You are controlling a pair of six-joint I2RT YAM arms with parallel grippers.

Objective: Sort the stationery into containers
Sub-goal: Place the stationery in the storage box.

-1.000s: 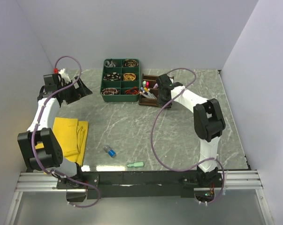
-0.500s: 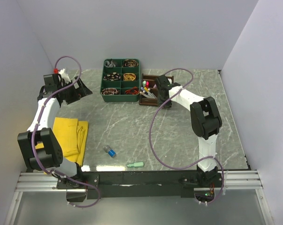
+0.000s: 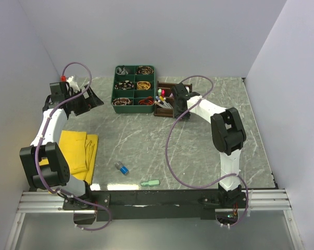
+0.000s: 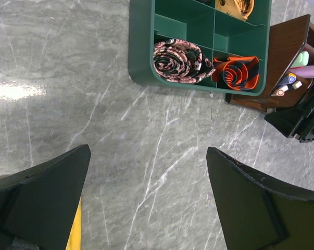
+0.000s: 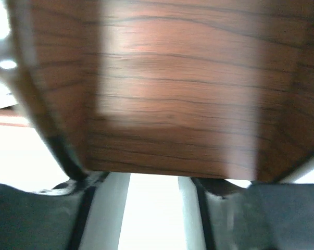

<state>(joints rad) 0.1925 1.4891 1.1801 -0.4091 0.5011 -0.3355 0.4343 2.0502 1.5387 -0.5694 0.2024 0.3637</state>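
Note:
The dark brown wooden organiser (image 3: 165,88) stands at the back middle, with several pens and markers (image 3: 163,100) upright in it. In the left wrist view the organiser (image 4: 287,52) shows pastel highlighters (image 4: 309,69). My right gripper (image 3: 176,105) is down low at its front right end. In the right wrist view, wood grain of the organiser (image 5: 188,104) fills the frame and my right gripper (image 5: 154,179) stands open, with only a bright gap between its fingers. A blue-capped piece (image 3: 122,167) and a mint highlighter (image 3: 150,183) lie near the front. My left gripper (image 3: 91,99) (image 4: 149,151) is wide open above bare table.
A green divided tray (image 3: 134,88) (image 4: 141,57) of rolled bands sits just left of the organiser. A yellow cloth (image 3: 78,148) lies at the front left, its edge (image 4: 76,229) under my left finger. Grey walls close in the table on three sides.
My right gripper has shifted a little left and its jaws have spread wider. The left arm has barely moved.

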